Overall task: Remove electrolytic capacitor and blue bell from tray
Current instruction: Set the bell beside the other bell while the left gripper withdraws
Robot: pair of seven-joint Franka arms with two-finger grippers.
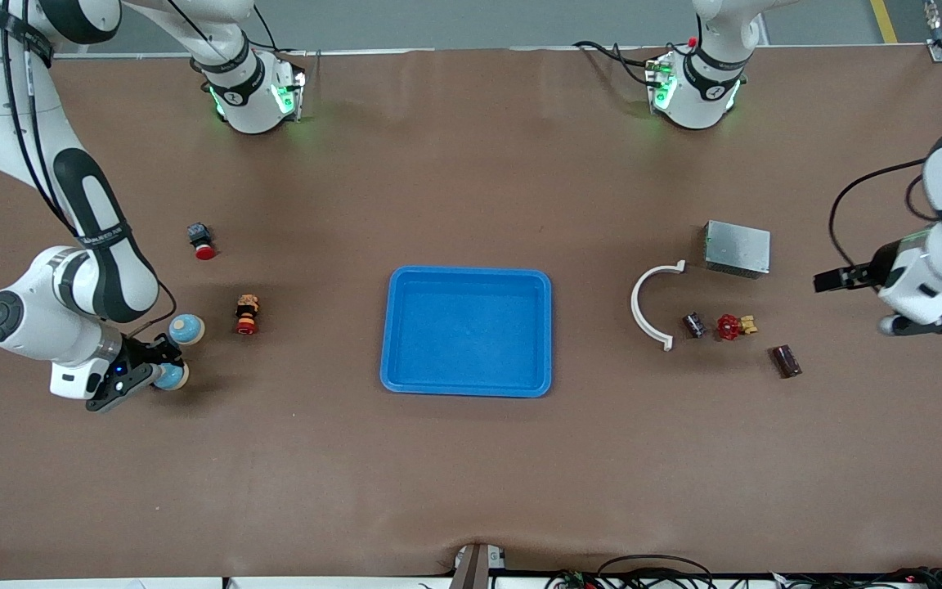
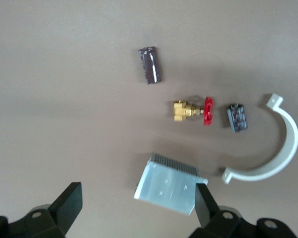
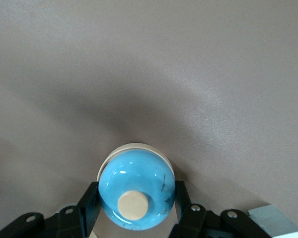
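My right gripper (image 1: 162, 375) is shut on a blue bell with a cream knob (image 1: 172, 376) at the right arm's end of the table. In the right wrist view its fingers (image 3: 89, 201) press both sides of the bell (image 3: 139, 181). A second blue bell (image 1: 186, 329) sits just beside it. A dark cylindrical capacitor (image 1: 785, 361) lies on the mat at the left arm's end and also shows in the left wrist view (image 2: 150, 65). My left gripper (image 1: 831, 281) is open and empty in the air beside the metal box (image 2: 169, 187).
A blue tray (image 1: 471, 272) sits mid-table. Near the capacitor lie a red-handled brass valve (image 1: 733, 327), a small black part (image 1: 693, 324), a white curved clamp (image 1: 649, 307) and the metal box (image 1: 737, 248). A red button (image 1: 202, 241) and a small red-and-yellow part (image 1: 247, 314) lie near the bells.
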